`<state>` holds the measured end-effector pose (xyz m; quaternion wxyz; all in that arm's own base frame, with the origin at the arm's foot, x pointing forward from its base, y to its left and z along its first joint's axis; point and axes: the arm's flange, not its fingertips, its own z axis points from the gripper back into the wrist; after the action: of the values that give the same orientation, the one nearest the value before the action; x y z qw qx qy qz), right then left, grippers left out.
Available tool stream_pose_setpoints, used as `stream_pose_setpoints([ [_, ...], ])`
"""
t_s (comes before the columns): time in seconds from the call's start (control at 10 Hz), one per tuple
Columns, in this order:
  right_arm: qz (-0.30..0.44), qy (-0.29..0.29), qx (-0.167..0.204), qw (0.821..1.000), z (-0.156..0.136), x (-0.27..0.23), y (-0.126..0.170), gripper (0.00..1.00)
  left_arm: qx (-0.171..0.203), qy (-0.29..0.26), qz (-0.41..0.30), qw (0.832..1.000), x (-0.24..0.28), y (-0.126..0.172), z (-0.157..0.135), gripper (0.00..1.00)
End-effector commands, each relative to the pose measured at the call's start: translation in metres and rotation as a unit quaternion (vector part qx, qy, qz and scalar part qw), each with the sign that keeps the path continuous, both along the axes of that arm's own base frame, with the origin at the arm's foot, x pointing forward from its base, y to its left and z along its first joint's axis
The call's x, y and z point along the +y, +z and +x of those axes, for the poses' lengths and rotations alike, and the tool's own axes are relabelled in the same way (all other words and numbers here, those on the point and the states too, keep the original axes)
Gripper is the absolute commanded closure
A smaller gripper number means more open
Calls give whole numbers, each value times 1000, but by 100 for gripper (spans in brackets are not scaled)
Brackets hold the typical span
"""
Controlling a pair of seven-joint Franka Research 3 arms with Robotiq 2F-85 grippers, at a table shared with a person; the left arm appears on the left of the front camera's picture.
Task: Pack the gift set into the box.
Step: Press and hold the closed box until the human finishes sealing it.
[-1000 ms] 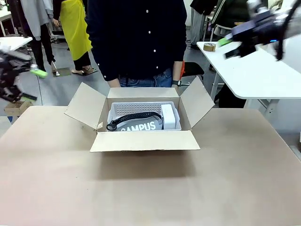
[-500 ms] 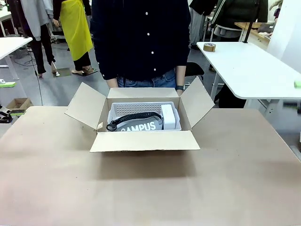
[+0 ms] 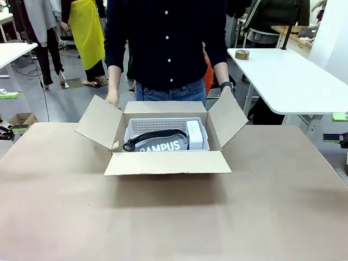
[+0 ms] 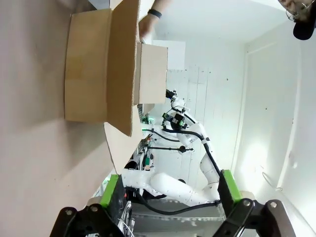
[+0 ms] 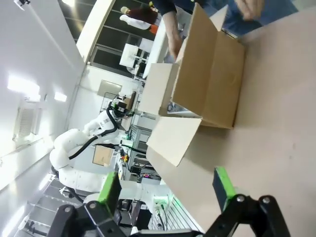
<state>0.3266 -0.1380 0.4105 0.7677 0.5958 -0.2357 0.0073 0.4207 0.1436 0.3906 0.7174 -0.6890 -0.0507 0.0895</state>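
**Front view.** The box stands open at mid-table, long axis running across it. The basket sits inside with the CAMPUS item and white carton. The left gripper and right gripper flank the table, well apart from the box and about equally far. The person's hands are at the side flaps, nearer than either gripper.

**Left wrist view.** The left gripper is spread wide and empty, with the box ahead of it.

**Right wrist view.** The right gripper is likewise wide and empty, with the box ahead. Treat packing as done and the flaps as not yet folded.
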Motion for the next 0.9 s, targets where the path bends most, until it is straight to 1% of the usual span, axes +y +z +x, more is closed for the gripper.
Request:
stream_pose_setpoints([
  [0.0, 7, 6, 1, 1000, 1, -1, 6, 0, -7, 0, 4, 1000, -2, -4, -6, 0],
  [0.8, 7, 6, 1, 1000, 1, -1, 6, 0, -7, 0, 4, 1000, -2, -4, -6, 0],
])
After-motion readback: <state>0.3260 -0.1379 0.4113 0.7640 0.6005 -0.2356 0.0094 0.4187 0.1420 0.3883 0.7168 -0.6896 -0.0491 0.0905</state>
